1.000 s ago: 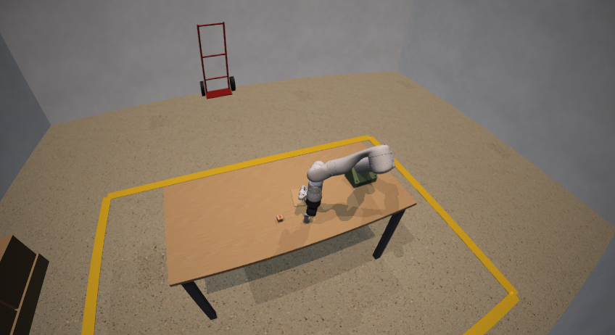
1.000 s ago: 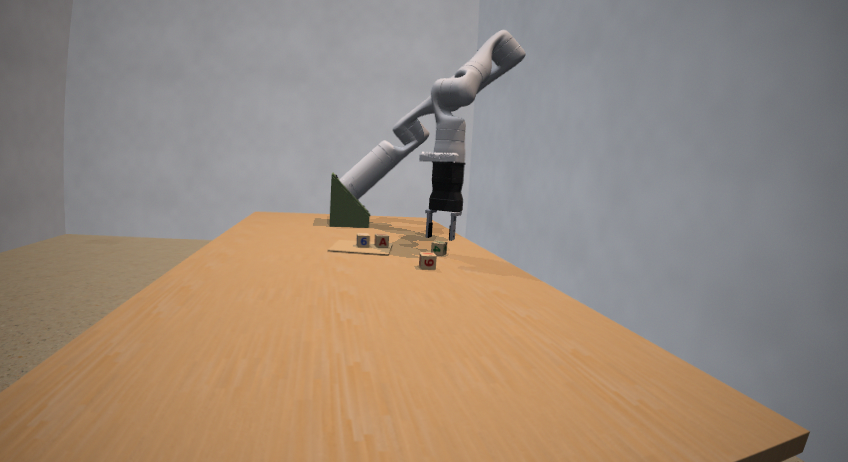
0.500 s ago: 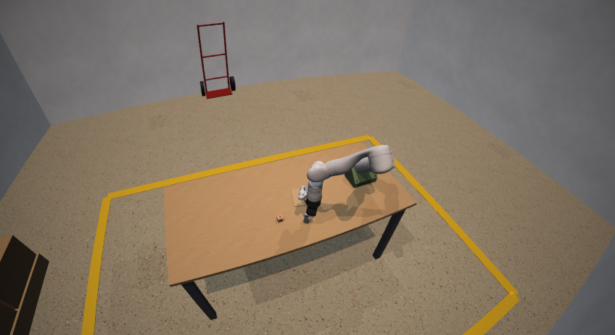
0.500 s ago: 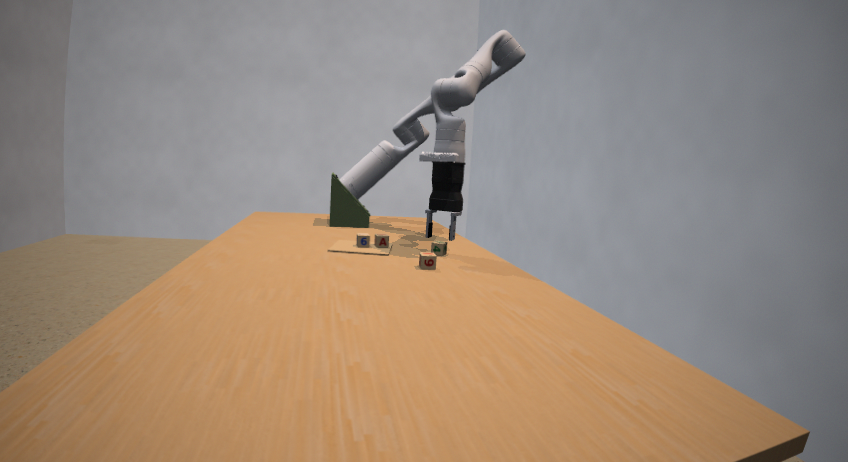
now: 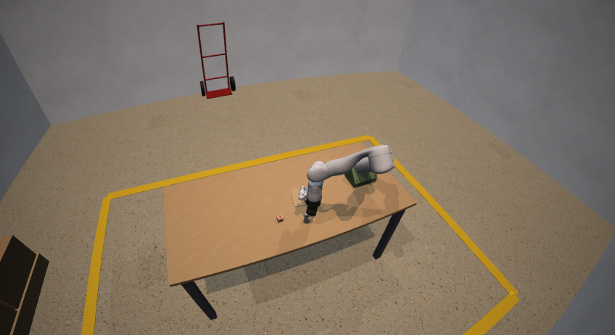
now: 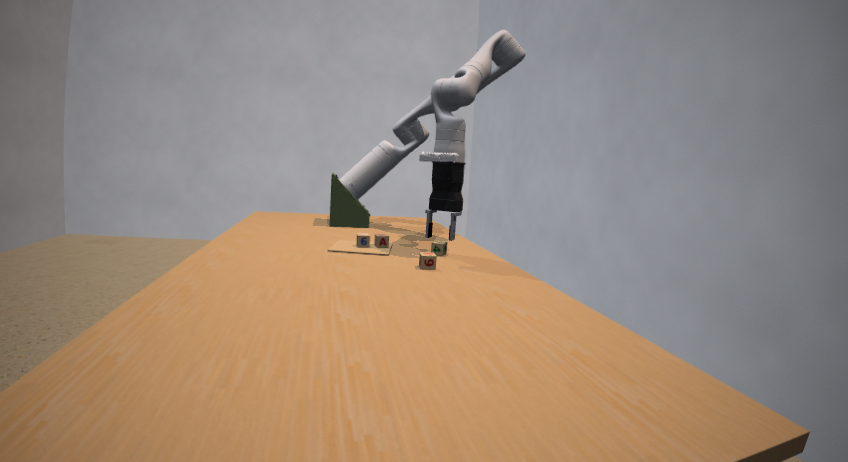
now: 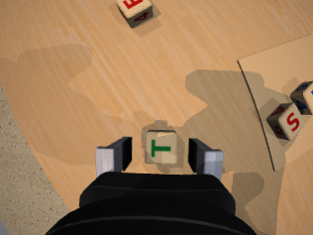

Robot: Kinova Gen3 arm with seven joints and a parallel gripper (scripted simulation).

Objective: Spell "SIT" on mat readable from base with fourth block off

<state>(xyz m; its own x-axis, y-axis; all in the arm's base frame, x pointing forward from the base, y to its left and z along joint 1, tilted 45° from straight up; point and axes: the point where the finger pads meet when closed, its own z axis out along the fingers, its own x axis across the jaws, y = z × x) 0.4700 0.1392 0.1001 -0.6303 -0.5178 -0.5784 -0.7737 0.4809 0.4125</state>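
My gripper (image 5: 306, 219) (image 6: 440, 239) (image 7: 159, 150) is hovering fully open and unladen, the T block (image 6: 438, 248) (image 7: 161, 147) sitting below, between my fingertips. I'm expecting something light, rigid, perhaps slightly slick; I'm favouring a centred, square pinch low on its opposite side faces.

Open space surrounds the T block (image 6: 438, 248) (image 7: 161, 147); toward the mat (image 5: 295, 199) (image 6: 350, 249) (image 7: 292, 55), the S block (image 6: 381, 241) (image 7: 287, 121) stands well clear.
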